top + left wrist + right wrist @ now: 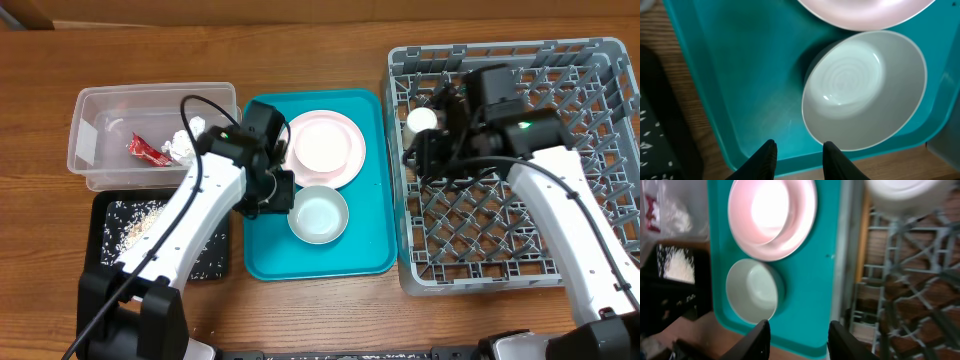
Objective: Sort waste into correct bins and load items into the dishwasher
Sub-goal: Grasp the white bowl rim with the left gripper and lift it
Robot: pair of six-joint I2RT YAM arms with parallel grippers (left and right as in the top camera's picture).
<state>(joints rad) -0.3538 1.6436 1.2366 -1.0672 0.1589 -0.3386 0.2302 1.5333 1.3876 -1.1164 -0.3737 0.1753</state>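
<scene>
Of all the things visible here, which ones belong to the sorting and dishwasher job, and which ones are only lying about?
Belong to the job: red wrapper, white tissue, rice grains, clear tub, black tray, pink plate, white bowl, white cup, grey rack, teal tray.

Only lying about: wooden table.
</scene>
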